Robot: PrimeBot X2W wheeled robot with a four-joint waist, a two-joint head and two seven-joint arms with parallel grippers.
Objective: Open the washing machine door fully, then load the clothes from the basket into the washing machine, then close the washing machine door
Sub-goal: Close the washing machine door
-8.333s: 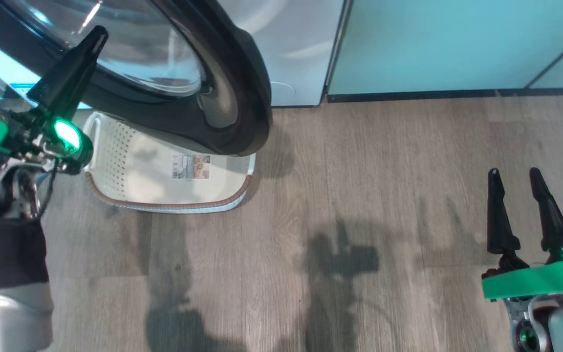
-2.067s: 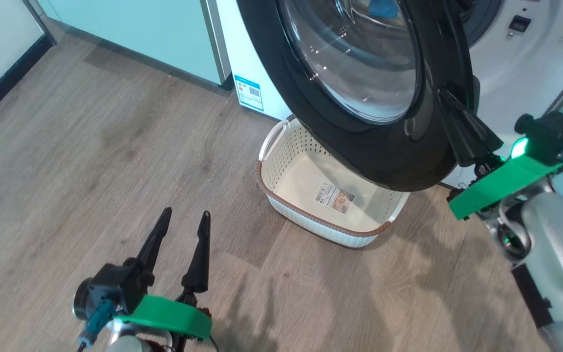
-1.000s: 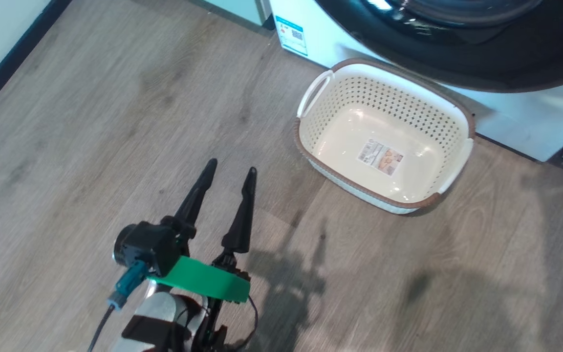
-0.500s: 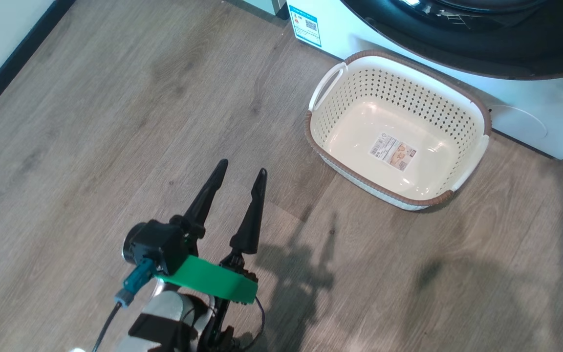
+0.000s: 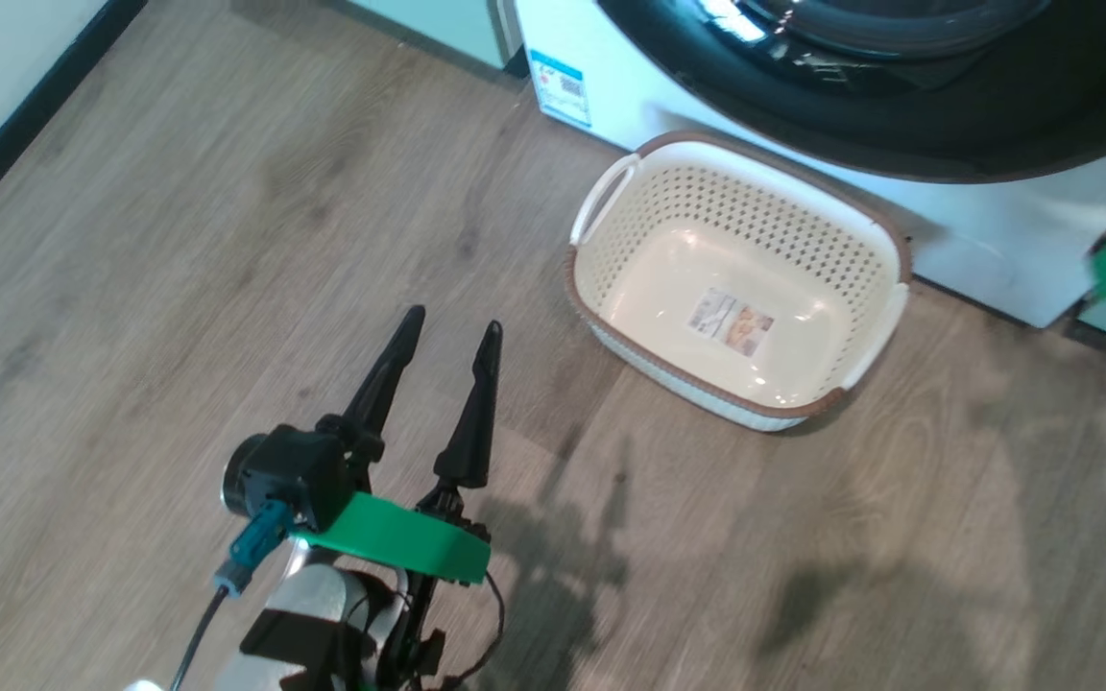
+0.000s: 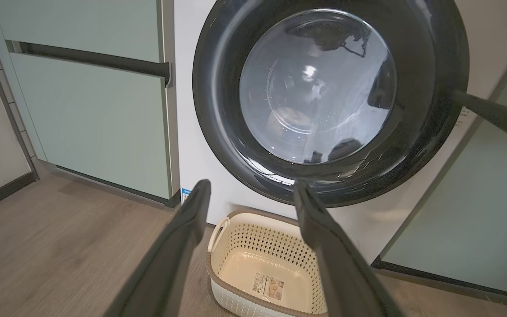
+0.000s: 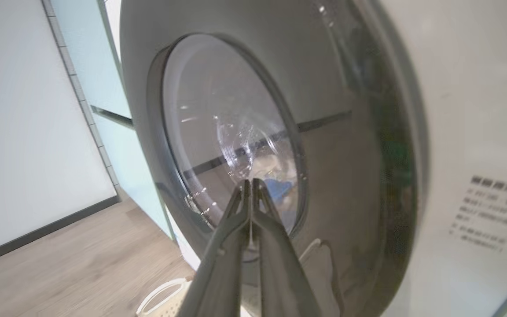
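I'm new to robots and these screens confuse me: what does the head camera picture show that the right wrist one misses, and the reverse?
The head view adds: the open left gripper above the wooden floor, the basket's bare inside with its label sticker, and the blue sticker on the washing machine.
The right wrist view adds: the right gripper with its fingers pressed shut, the clothes behind the glass, pale with a blue patch, and printed text on the machine's front.
Shared: the washing machine door, part of the basket, and the wooden floor.
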